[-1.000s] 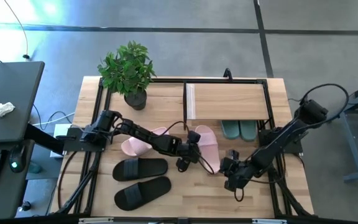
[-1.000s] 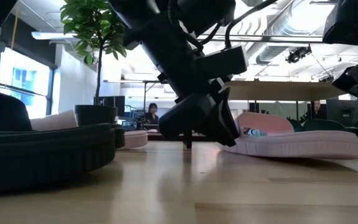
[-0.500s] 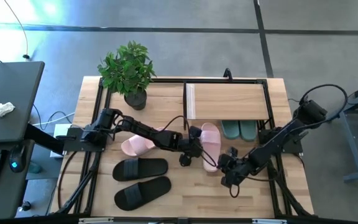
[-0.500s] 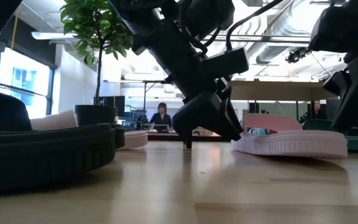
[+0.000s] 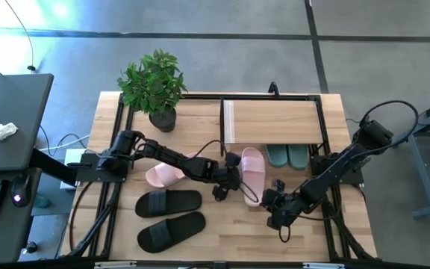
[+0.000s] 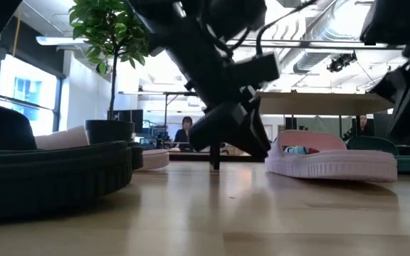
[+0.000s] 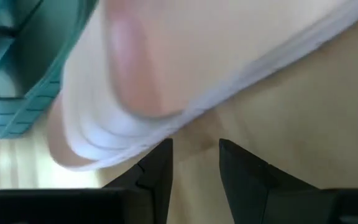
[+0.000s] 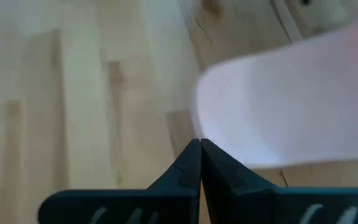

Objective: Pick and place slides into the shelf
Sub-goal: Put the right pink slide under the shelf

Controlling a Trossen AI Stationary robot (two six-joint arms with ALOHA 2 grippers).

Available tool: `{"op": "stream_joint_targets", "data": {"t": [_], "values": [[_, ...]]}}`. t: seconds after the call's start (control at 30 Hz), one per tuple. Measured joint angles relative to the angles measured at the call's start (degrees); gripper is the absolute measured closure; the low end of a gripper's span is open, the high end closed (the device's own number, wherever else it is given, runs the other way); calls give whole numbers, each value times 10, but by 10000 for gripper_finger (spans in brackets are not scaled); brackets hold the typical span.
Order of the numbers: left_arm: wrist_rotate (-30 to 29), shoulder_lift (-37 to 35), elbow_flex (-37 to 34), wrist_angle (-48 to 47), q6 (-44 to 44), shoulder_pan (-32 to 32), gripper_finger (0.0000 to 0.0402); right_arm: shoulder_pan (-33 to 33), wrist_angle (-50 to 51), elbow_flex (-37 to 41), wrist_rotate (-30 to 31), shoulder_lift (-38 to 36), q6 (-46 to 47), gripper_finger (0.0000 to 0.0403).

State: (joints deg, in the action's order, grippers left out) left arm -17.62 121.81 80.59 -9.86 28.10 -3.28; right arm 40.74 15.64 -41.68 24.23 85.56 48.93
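Observation:
One pale pink slide (image 5: 252,173) lies flat on its sole in front of the shelf (image 5: 275,121), its toe toward the shelf. My left gripper (image 5: 226,184) is low at this slide's left side, slightly open (image 7: 194,158), with the sole's edge just ahead of it. My right gripper (image 5: 269,202) is shut at the slide's heel end. The second pink slide (image 5: 166,174) lies under the left arm. Two black slides (image 5: 170,217) lie near the table's near edge. The dark green pair (image 5: 288,155) sits under the shelf. My left gripper reaches the pink slide's left sole edge (image 7: 166,127) from the table's left, low over the wood, with one fingertip (image 7: 163,152) right at that edge. I cannot tell whether it touches. My right gripper's shut fingertips (image 8: 199,149) hover just above the slide's heel end, coming low from the near right. The slide lies flat on the table.
A potted plant (image 5: 155,86) stands at the table's far left. The shelf's black frame (image 5: 222,123) borders the slot where the green pair sits, and there is bare wood beside that pair (image 5: 241,146). Cables trail from both arms. A person sits in the room behind (image 6: 186,131).
The pink slide in front of the shelf has slid a little toward the table's right and turned, so it points more squarely at the shelf. My right gripper has stayed at the slide's heel end. My left gripper has stayed at the slide's left side.

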Motion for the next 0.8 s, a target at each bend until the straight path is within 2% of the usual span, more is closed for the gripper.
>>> {"op": "stream_joint_targets", "data": {"t": [0.13, 0.33, 0.53, 0.8], "values": [[-12, -22, 2, -31, -1, -23, 286, 5, -1, -24, -8, 0, -15, 403], [-7, -67, 4, -158, -16, -70, 286, 10, -7, -37, -53, 6, 14, 403], [-10, -96, 5, -280, -33, -132, 286, 13, -38, -39, -58, 73, 21, 403], [-20, -94, 3, -281, -31, -163, 286, -3, -25, -103, -24, 168, -1, 403]]}}
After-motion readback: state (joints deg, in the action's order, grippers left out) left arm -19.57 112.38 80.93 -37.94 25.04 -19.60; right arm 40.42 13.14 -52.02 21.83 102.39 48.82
